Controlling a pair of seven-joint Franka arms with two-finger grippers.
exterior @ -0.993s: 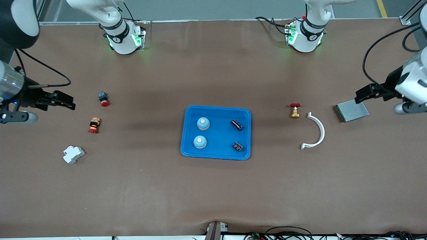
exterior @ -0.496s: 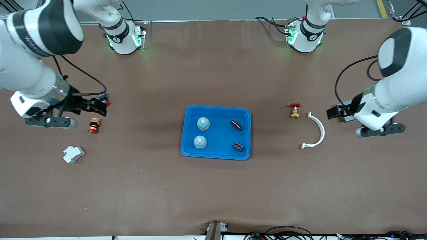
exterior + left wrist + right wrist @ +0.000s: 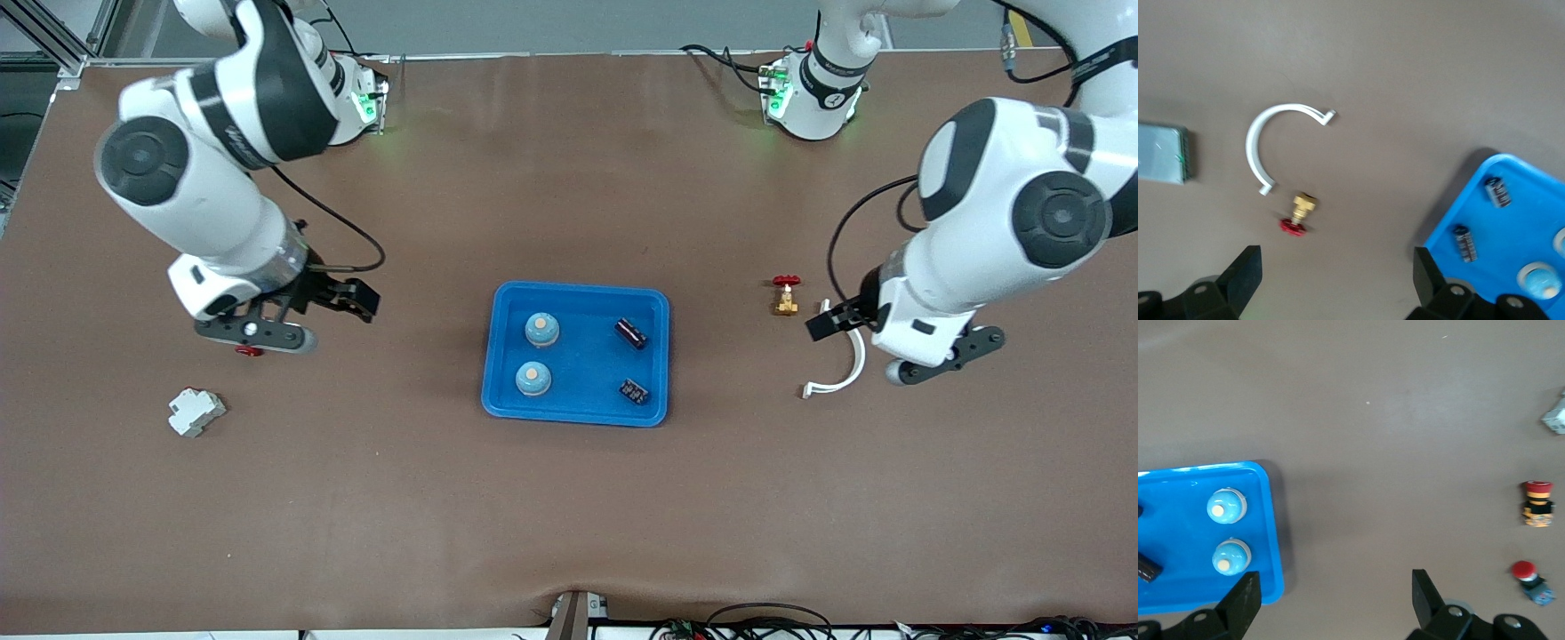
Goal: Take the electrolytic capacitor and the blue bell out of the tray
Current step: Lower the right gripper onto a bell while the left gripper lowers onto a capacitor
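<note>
A blue tray [image 3: 582,356] lies mid-table. In it are two light-blue bells [image 3: 541,330] [image 3: 533,380] on the right arm's side. Two dark capacitors [image 3: 631,333] [image 3: 634,391] lie on the left arm's side. My left gripper [image 3: 822,324] hangs open and empty over the table beside a white curved clip. Its wrist view shows the tray [image 3: 1511,220], the capacitors [image 3: 1499,192] [image 3: 1465,243] and the open left gripper [image 3: 1336,277]. My right gripper [image 3: 360,300] is open and empty over bare table between a red button and the tray. The right wrist view shows the bells [image 3: 1226,507] [image 3: 1231,556] and the right gripper [image 3: 1335,597].
A brass valve with a red handle [image 3: 785,295] and the white curved clip [image 3: 831,384] lie toward the left arm's end. A grey box [image 3: 1161,160] lies farther out. Toward the right arm's end are a white block [image 3: 196,412] and two red-capped buttons [image 3: 1537,504] [image 3: 1531,580].
Both arms have swung in from the table's ends toward the tray. Both grippers stayed open and empty. Nothing on the table moved.
</note>
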